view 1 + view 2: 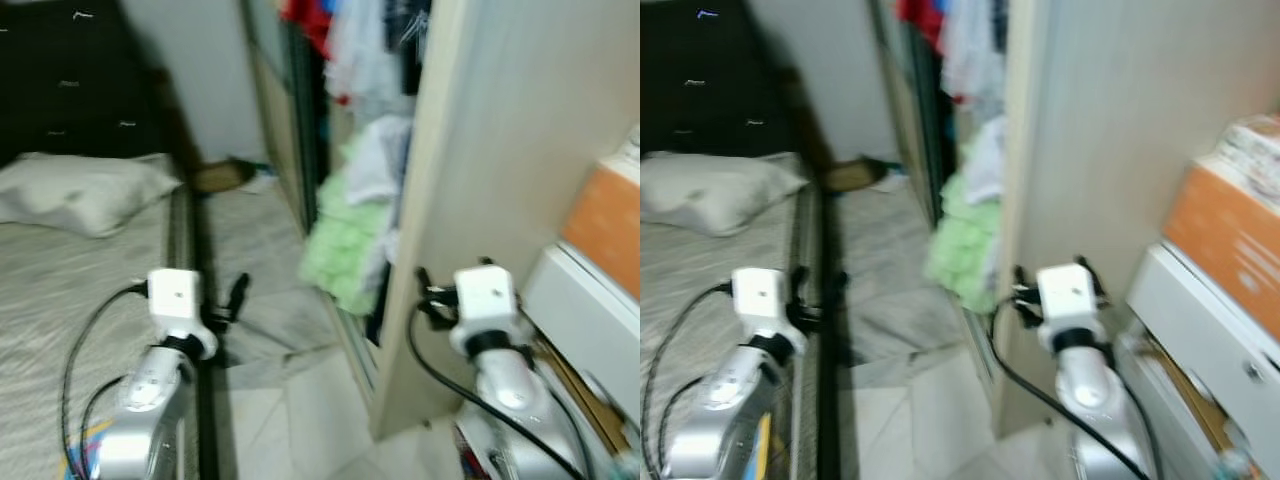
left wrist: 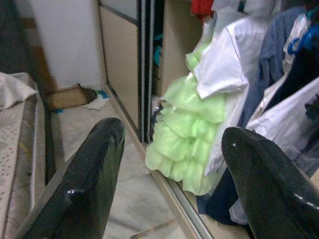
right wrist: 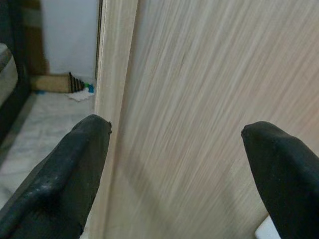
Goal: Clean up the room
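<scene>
An open wardrobe holds hanging clothes, with a light green ruffled garment [image 1: 340,250] spilling low out of it beside a white shirt [image 2: 219,74]. My left gripper [image 1: 235,295] is held out over the floor strip beside the bed, open and empty, and faces the green garment [image 2: 189,144]. Close in front of the wardrobe's pale wooden side panel [image 3: 199,99] my right gripper [image 1: 425,290] is open with nothing between its fingers. At the far end of the floor lie a brown flat object [image 2: 67,95] and a white scrap [image 2: 94,103].
A bed [image 1: 60,300] with a white pillow [image 1: 80,190] runs along the left. The narrow tiled floor [image 1: 260,250] lies between the bed and the wardrobe. At the right stand a white drawer unit [image 1: 590,310] and an orange box [image 1: 605,230].
</scene>
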`<state>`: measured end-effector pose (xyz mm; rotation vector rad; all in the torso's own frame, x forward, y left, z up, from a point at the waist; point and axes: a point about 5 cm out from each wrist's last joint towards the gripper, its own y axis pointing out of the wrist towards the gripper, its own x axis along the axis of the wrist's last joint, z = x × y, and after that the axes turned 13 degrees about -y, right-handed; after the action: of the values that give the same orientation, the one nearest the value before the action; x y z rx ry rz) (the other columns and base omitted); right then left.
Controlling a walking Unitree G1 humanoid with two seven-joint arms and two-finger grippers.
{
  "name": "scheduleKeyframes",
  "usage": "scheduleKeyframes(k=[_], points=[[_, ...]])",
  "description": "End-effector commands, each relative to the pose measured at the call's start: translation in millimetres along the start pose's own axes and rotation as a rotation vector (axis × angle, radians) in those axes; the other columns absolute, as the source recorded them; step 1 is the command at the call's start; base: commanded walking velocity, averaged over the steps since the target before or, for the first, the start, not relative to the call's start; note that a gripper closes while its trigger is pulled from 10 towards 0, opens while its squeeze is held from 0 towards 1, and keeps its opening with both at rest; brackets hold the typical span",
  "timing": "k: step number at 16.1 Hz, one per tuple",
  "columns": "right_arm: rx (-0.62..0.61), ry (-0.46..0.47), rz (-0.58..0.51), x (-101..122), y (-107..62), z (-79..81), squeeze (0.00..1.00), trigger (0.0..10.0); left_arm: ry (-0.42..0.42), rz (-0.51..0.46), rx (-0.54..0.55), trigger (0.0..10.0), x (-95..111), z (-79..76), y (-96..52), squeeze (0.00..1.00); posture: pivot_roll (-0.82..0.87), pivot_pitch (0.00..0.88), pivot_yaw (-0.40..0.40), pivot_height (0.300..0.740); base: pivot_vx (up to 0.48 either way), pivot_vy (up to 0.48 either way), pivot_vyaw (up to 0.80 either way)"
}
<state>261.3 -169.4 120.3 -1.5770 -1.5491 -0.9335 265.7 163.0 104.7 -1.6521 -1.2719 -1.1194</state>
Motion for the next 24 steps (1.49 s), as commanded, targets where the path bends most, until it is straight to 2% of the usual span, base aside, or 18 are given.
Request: scheduleKeyframes(k=[1, 13, 19, 24], points=[[0.012, 0.017, -0.014, 5.6, 2.1, 6.0, 0.00, 10.0, 0.019, -0.010, 0.023, 10.0, 4.9, 7.2, -1.4, 0.00, -0.17, 0.000, 0.014, 0.740, 0.000, 0.000, 0.80], [0.006, 0.015, -0.016, 5.6, 1.8, 5.5, 0.00, 10.0, 0.016, -0.007, 0.023, 10.0, 4.3, 7.2, -1.0, 0.00, -0.17, 0.000, 0.013, 0.740, 0.000, 0.000, 0.78], [-0.027, 0.029, 0.003, 3.1, 3.2, 0.8, 0.00, 10.0, 0.020, -0.002, 0.025, 10.0, 4.0, 7.2, 0.1, 0.00, -0.18, 0.000, 0.014, 0.740, 0.000, 0.000, 0.00], [-0.034, 0.031, 0.004, 3.3, 3.6, 0.4, 0.00, 10.0, 0.020, -0.001, 0.025, 10.0, 4.0, 7.4, 0.9, 0.00, -0.18, 0.000, 0.016, 0.740, 0.000, -0.290, 0.00]])
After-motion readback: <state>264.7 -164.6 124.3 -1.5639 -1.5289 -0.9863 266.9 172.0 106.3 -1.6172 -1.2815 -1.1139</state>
